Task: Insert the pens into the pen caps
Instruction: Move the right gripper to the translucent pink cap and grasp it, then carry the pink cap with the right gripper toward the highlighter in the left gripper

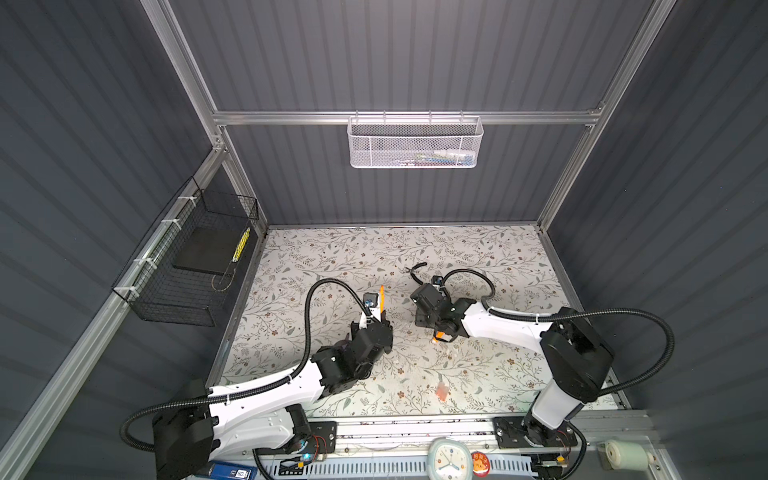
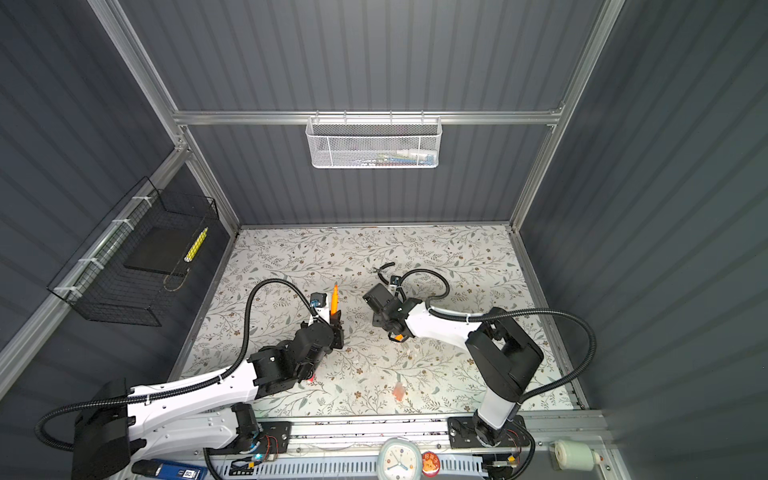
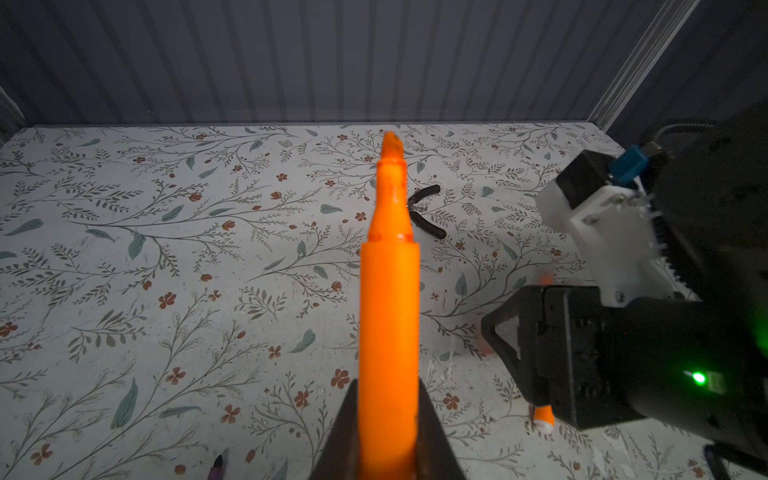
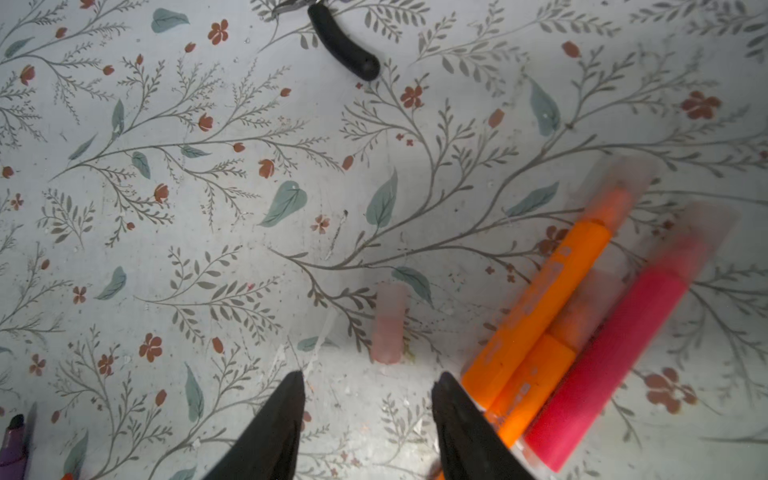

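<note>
My left gripper [image 3: 388,415] is shut on an orange pen [image 3: 388,291], seen in both top views [image 1: 381,296] [image 2: 334,296]; its bare pointed tip points toward the back wall. My right gripper [image 4: 370,376] is open and low over the table. A pinkish translucent pen cap [image 4: 389,324] lies just ahead of the gap between its fingers. Beside one finger lie two orange pens [image 4: 540,307] and a pink-red pen [image 4: 615,345], each with a translucent cap on its tip. Another pinkish cap [image 1: 441,390] [image 2: 399,390] lies nearer the front. A purple pen [image 4: 12,446] shows at the edge.
Black-handled pliers [image 1: 417,268] [image 3: 424,212] [image 4: 343,41] lie behind the right gripper. A white mesh basket [image 1: 415,143] hangs on the back wall and a black wire basket [image 1: 187,257] on the left wall. A clock [image 1: 449,459] stands at the front rail.
</note>
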You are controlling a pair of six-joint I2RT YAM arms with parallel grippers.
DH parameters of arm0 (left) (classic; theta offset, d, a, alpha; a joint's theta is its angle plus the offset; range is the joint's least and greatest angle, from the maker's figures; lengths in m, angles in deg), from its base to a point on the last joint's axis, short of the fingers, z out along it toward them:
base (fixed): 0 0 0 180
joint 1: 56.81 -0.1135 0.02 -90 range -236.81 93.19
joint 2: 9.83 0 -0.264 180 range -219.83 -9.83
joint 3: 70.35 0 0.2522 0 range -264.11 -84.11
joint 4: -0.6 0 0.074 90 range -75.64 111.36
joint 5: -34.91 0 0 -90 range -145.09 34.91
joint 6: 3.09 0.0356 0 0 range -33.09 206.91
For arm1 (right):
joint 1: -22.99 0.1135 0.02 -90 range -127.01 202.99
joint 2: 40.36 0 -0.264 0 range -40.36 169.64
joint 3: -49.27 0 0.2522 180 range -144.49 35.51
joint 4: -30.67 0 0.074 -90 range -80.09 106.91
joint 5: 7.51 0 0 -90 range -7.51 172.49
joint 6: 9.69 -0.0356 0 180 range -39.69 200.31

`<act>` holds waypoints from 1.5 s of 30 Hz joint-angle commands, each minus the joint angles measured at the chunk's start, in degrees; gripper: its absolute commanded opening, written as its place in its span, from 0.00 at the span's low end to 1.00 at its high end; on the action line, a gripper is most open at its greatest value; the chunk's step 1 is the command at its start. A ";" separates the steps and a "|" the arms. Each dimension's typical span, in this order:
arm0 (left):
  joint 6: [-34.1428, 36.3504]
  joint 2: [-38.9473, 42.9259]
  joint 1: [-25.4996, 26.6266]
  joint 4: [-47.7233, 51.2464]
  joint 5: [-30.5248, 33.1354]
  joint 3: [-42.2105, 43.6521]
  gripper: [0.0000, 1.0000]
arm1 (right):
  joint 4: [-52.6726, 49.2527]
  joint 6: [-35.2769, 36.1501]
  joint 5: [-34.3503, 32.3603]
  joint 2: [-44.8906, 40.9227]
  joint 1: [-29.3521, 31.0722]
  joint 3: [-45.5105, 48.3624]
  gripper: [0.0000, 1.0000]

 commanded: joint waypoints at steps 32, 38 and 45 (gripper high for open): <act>-0.18 0.82 -0.30 -0.98 -1.98 -0.02 0.00 | -6.81 2.13 0.26 14.71 -2.95 -10.05 0.25; -0.33 0.35 -0.25 -1.14 -2.11 -0.10 0.00 | -4.56 1.78 0.44 12.71 -2.97 -8.19 0.18; -0.36 -0.19 -0.68 -1.39 -4.59 -0.45 0.00 | 1.11 0.74 0.44 7.50 -3.27 -2.70 0.14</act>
